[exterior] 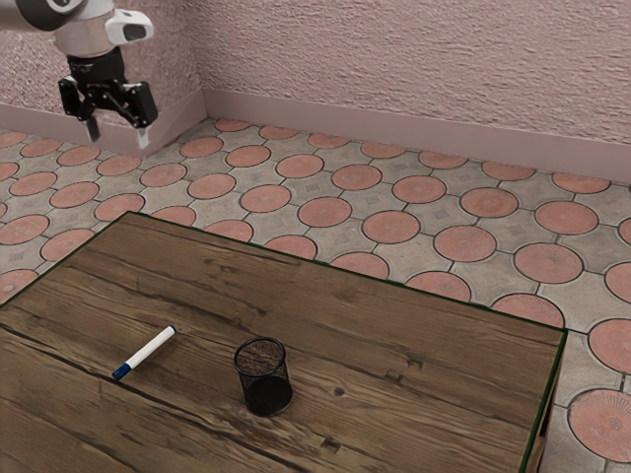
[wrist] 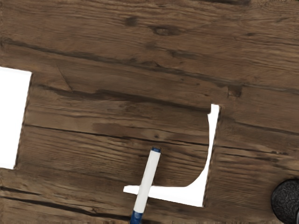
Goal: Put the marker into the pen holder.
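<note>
High at the exterior view's upper left, my black gripper (exterior: 117,136) hangs well above the tabletop, its two fingers apart with nothing between them. The white marker (exterior: 147,352) with a dark blue cap lies flat on the wooden table. Beside it, toward the exterior view's right, the black mesh pen holder (exterior: 264,378) stands upright; no pen is visible in it. In the wrist view the marker (wrist: 147,182) lies on the wood, and part of the pen holder (wrist: 286,200) appears at the picture's edge.
The wooden table (exterior: 325,305) has a dark green edge, with tiled floor (exterior: 391,228) beyond it and a pink wall (exterior: 414,69) behind. White patches (wrist: 14,116) show against the wood in the wrist view, one of them around the marker.
</note>
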`<state>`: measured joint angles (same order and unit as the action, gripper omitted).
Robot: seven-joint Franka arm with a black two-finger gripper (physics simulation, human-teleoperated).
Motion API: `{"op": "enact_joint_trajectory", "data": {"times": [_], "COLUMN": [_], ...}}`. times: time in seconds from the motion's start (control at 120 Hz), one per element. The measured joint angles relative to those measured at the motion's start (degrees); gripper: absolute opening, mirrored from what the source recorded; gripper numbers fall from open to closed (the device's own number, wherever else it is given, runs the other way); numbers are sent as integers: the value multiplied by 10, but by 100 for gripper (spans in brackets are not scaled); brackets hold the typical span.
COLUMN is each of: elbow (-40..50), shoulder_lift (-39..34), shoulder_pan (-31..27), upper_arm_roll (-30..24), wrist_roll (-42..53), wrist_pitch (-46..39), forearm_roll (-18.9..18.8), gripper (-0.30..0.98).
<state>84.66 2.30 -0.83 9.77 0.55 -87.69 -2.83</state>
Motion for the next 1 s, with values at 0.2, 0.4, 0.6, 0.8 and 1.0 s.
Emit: {"op": "enact_joint_trajectory", "data": {"times": [0.2, 0.4, 0.6, 0.8, 1.0], "elbow": [0, 221, 411, 492, 494], "shoulder_lift": [0, 82, 31, 19, 35], "shoulder_pan": [8, 37, -6, -2, -1], "upper_arm_roll": [-5, -1, 0, -1, -1], "wrist_roll": [-1, 3, 12, 24, 43], "wrist_pitch": [-1, -188, -352, -457, -470], "forearm_roll": [-5, -18, 6, -12, -20], "gripper": [69, 68, 69, 69, 66]}}
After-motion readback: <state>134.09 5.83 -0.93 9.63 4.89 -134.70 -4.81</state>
